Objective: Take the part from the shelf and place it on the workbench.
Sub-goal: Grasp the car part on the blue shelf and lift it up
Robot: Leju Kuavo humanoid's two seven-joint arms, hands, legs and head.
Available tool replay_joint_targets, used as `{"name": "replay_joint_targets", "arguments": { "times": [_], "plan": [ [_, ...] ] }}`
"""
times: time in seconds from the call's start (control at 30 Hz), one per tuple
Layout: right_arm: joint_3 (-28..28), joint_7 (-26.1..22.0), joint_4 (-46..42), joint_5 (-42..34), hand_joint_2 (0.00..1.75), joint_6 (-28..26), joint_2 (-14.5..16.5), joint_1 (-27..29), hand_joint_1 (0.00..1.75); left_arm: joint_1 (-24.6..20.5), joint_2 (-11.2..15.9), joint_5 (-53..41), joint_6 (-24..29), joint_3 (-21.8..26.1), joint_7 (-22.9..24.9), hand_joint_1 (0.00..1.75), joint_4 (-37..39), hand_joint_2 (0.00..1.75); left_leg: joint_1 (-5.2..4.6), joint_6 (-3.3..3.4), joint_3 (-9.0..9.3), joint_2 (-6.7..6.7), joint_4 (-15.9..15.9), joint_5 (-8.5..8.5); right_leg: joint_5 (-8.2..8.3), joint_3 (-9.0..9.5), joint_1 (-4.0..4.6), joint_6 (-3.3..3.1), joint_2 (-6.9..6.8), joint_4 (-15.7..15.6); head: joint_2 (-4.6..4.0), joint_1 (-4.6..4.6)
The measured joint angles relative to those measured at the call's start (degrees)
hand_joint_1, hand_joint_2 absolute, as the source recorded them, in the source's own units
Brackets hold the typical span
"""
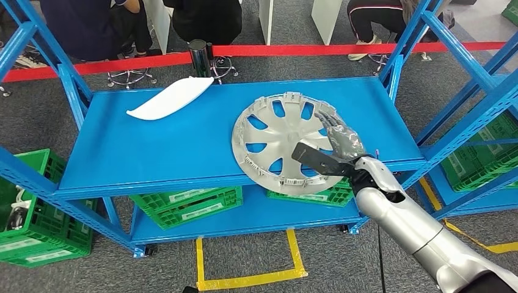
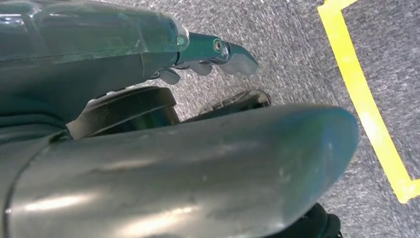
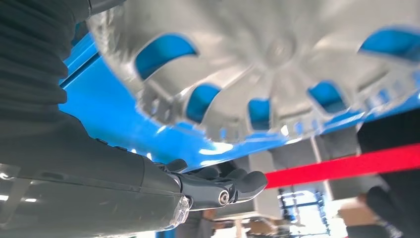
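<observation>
A silver hubcap (image 1: 275,143) lies with its clip side up on the top board of the blue shelf (image 1: 153,146), its near rim hanging over the front edge. My right hand (image 1: 339,140) is stretched over the hubcap's right side, fingers apart, with nothing clasped between thumb and fingers; whether it touches the hubcap is unclear. In the right wrist view the hubcap (image 3: 277,54) is close and blurred beside the fingers (image 3: 237,184). A white curved part (image 1: 171,97) lies at the shelf's back left. My left hand (image 2: 213,54) hangs over the grey floor, holding nothing.
Green crates (image 1: 183,204) stand on the lower board, with more at the left (image 1: 36,201) and right (image 1: 482,152). A red barrier tape (image 1: 275,50) runs behind the shelf, where people sit on stools. Yellow tape (image 1: 244,281) marks the floor in front.
</observation>
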Motion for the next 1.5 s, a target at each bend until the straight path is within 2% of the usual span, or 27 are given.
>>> {"name": "replay_joint_targets", "arguments": {
  "times": [0.17, 0.37, 0.83, 1.13, 1.33, 1.5],
  "plan": [
    [2.74, -1.09, 3.15, 2.26, 1.75, 2.69, 3.12, -0.72, 0.00, -0.05, 0.15, -0.52, -0.03, -0.02, 0.25, 0.00, 0.00, 0.00, 0.01, 0.00, 0.03, -0.03, -0.01, 0.00, 0.00, 0.00, 0.01, 0.00, 0.02, 0.00, 0.00, -0.01],
    [4.95, -1.85, 6.46, 1.68, 1.75, 2.94, 5.88, -2.41, 0.00, -0.08, 0.19, -0.72, -0.02, -0.38, 0.29, 0.00, 0.00, 0.00, 0.01, -0.01, 0.09, -0.13, -0.01, 0.00, 0.00, 0.02, 0.01, 0.00, 0.11, 0.01, 0.00, 0.04],
    [7.29, -2.04, 10.61, 0.04, 1.75, 4.75, 8.87, -3.94, 0.00, 0.05, 0.15, -0.68, -0.16, -0.48, 0.73, 0.00, 0.00, 0.00, 0.00, -0.04, 0.08, -0.84, 0.00, 0.02, -0.01, 0.07, 0.02, -0.02, -0.25, -0.02, 0.00, 0.07],
    [8.60, -1.12, 12.51, 3.54, 1.75, -0.01, 9.56, -4.03, 0.00, 0.16, 0.20, -0.55, -0.11, -0.48, 0.91, 0.00, 0.02, 0.00, 0.00, -0.05, 0.06, -0.84, 0.00, 0.03, -0.01, 0.07, 0.01, -0.02, -0.27, -0.04, 0.00, 0.09],
    [9.45, -1.07, 13.43, 4.09, 1.75, -0.66, 9.65, -4.09, 0.00, 0.19, 0.26, -0.52, -0.09, -0.48, 0.98, 0.00, 0.02, 0.00, 0.00, -0.05, 0.06, -0.82, 0.00, 0.03, -0.01, 0.08, 0.01, -0.02, -0.27, -0.06, 0.00, 0.11],
    [9.64, -0.34, 14.13, 8.14, 1.75, -3.73, 9.86, -4.11, 0.00, 0.21, 0.26, -0.52, -0.07, -0.48, 1.24, 0.00, 0.02, 0.00, 0.00, -0.05, 0.06, -0.80, 0.00, 0.03, -0.01, 0.08, 0.01, -0.02, -0.26, -0.08, 0.00, 0.11]
  ]
}}
